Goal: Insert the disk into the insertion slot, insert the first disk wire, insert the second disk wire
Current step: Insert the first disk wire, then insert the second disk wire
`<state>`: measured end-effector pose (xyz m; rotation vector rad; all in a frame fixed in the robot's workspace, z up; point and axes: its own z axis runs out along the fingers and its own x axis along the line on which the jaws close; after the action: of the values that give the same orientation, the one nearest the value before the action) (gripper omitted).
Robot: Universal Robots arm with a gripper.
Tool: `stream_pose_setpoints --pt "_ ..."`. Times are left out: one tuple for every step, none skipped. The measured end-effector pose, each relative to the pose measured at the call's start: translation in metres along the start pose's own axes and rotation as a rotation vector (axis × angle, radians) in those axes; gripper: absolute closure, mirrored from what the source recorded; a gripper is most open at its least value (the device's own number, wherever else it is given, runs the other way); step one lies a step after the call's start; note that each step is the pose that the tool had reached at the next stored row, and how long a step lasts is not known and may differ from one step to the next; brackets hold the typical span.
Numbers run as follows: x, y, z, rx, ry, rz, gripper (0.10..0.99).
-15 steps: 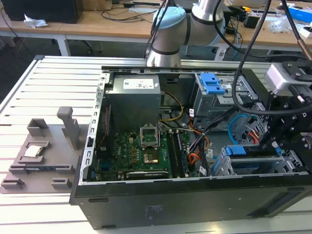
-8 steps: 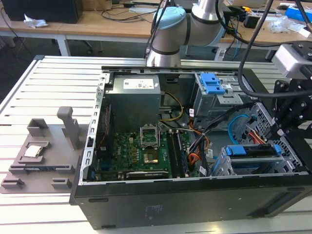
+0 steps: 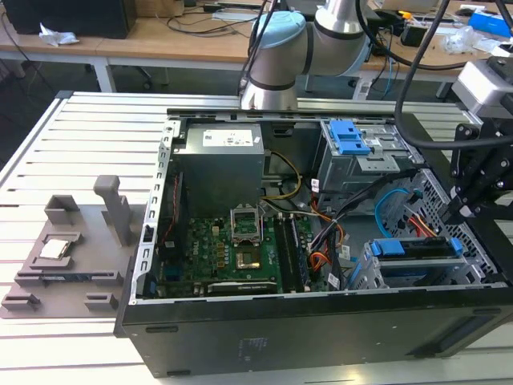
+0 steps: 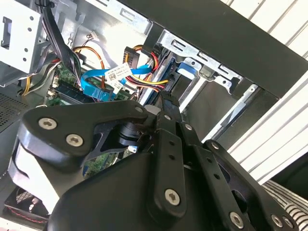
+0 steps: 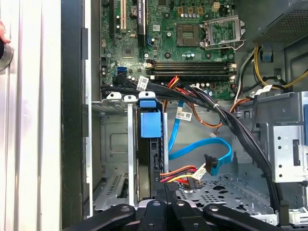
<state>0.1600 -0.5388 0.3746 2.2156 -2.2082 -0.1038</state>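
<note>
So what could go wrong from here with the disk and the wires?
1. The wire bundle ends right beside the gripper at the disk; its plug could get snagged or pinched.
2. The blue cable loops loose next to the disk and might catch on the gripper.
3. The pictures don't settle whether the disk sits fully in the cage; if not, the plugs may not mate.

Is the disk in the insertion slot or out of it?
In. The disk in its blue carrier stands between the walls of the insertion slot; whether it is fully seated, cannot tell.
</note>
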Motion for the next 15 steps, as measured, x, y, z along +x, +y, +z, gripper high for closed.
stream_pose_setpoints --pt "0.0000 0.0000 0.0000 0.000 0.0000 0.000 0.980" --pt "0.0000 0.0000 0.0000 0.000 -0.0001 0.000 0.980" --pt "0.0000 0.0000 0.0000 0.000 -0.0001 0.000 0.980" --pt "0.0000 0.0000 0.0000 0.000 -0.0001 0.000 0.980" --pt "0.0000 0.0000 0.0000 0.000 -0.0002 0.000 0.980" --pt "0.0000 0.0000 0.0000 0.000 -0.0002 0.000 0.980" --pt "0.0000 0.0000 0.0000 0.000 -0.0002 0.000 0.980" --pt "0.0000 0.0000 0.0000 0.000 -0.0004 0.000 0.980" --pt "0.0000 0.0000 0.0000 0.000 -0.0004 0.000 0.973" --pt "0.0000 0.0000 0.0000 0.000 -0.0005 0.000 0.973" --pt "0.0000 0.0000 0.0000 0.000 -0.0005 0.000 0.914" --pt "0.0000 0.0000 0.0000 0.000 -0.0006 0.000 0.784" --pt "0.0000 0.0000 0.0000 0.000 -0.0006 0.000 0.784" --pt "-0.0030 0.0000 0.0001 0.000 -0.0006 0.000 0.784" --pt "-0.0091 -0.0001 0.0004 0.000 -0.0007 0.000 0.784"
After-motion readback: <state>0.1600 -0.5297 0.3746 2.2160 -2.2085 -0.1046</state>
